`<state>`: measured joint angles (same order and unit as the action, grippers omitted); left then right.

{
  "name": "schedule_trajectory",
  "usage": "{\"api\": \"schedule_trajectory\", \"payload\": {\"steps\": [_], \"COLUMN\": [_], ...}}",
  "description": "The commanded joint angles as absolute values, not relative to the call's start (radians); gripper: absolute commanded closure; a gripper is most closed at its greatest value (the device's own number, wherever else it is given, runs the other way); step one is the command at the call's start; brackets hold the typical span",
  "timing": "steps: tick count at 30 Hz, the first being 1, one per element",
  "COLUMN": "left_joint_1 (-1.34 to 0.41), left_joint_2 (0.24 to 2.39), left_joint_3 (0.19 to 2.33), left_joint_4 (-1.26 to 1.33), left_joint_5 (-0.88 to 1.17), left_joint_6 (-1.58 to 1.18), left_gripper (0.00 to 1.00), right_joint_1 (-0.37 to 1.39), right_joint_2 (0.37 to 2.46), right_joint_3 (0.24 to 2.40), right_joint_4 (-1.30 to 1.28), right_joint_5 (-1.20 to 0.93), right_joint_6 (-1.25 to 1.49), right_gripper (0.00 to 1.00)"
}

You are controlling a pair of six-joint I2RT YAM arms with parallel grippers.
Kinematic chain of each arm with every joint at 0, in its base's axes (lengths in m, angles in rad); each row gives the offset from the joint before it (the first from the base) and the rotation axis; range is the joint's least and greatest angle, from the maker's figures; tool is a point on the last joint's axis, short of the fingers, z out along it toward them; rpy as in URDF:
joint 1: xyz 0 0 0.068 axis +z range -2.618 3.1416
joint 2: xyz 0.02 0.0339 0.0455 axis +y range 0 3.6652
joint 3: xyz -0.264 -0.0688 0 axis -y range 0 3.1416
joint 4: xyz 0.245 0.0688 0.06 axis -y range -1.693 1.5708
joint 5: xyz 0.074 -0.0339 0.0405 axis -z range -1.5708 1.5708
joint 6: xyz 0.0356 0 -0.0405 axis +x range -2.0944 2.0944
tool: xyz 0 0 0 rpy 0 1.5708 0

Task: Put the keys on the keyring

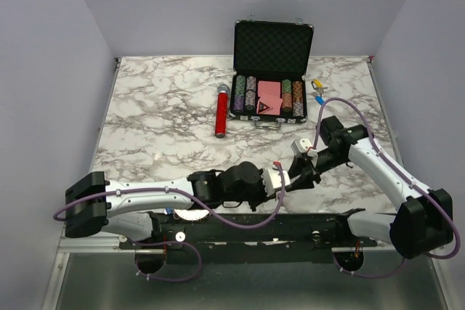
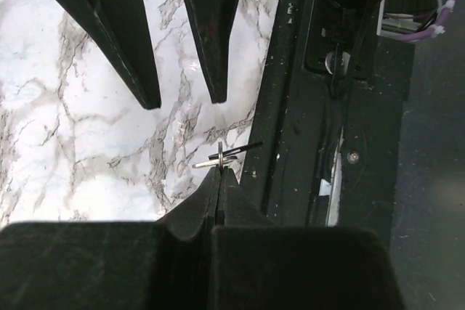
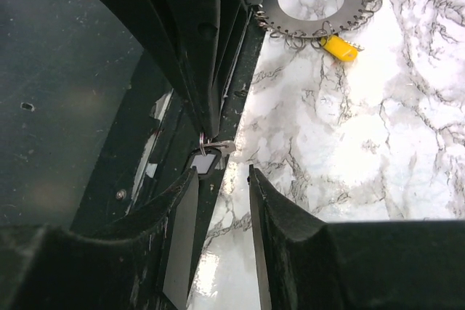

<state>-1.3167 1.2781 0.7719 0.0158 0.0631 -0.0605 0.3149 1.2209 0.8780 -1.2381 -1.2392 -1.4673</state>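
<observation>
Top view, left to right: keyring (image 1: pixel 186 215) half hidden under the left arm at lower left-centre. Then one red cylinder (image 1: pixel 221 110), one open black case (image 1: pixel 272 45) of chips, and two small tags (image 1: pixel 318 91) right of it, one yellow, one blue. Arm tips meet lower centre; jaw state unreadable there.

Left wrist view sorts it: left gripper (image 2: pixel 221 176) fully closed, pinching one key (image 2: pixel 221 157) on a small silver ring at the marble table's (image 2: pixel 58 143) edge. Right gripper (image 2: pixel 184 101) shows as two fingers (image 2: pixel 123 41) spread apart, top of frame.

Right wrist view only: jaws apart, nothing between them. Key's pale tag (image 3: pixel 205 162) sits at the frame-left fingertip. Keyring disc is top centre, with one yellow tag (image 3: pixel 339 47).
</observation>
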Motion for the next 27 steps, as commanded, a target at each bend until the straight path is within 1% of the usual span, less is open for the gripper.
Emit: {"api": "schedule_trajectory", "payload": {"steps": [1,11,15,18,23,27], "left_joint_1": [-1.293,-1.258,-1.252,-1.249,-1.249,-1.247], "left_joint_2": [1.305,1.327,1.31,1.276,1.198,1.167], "left_joint_3": [0.857,0.888,0.861,0.78,0.583,0.487], "left_joint_4": [-0.149,-0.167,-0.1,0.049,0.384,0.563], "left_joint_5": [0.138,0.166,0.158,0.143,0.111,0.077], "left_joint_6": [-0.112,-0.146,-0.164,-0.192,-0.236,-0.256], "left_gripper": [1.0,1.0,1.0,1.0,1.0,1.0], "right_joint_1": [0.33,0.354,0.365,0.368,0.368,0.368], "right_joint_2": [1.221,1.247,1.261,1.267,1.269,1.275], "right_joint_3": [0.856,0.861,0.853,0.853,0.873,0.887], "right_joint_4": [-1.196,-1.261,-1.252,-1.224,-1.207,-1.216], "right_joint_5": [-1.227,-1.253,-1.265,-1.295,-1.339,-1.356], "right_joint_6": [-1.427,-1.522,-1.519,-1.494,-1.462,-1.457], "right_gripper": [0.57,0.57,0.57,0.57,0.58,0.58]}}
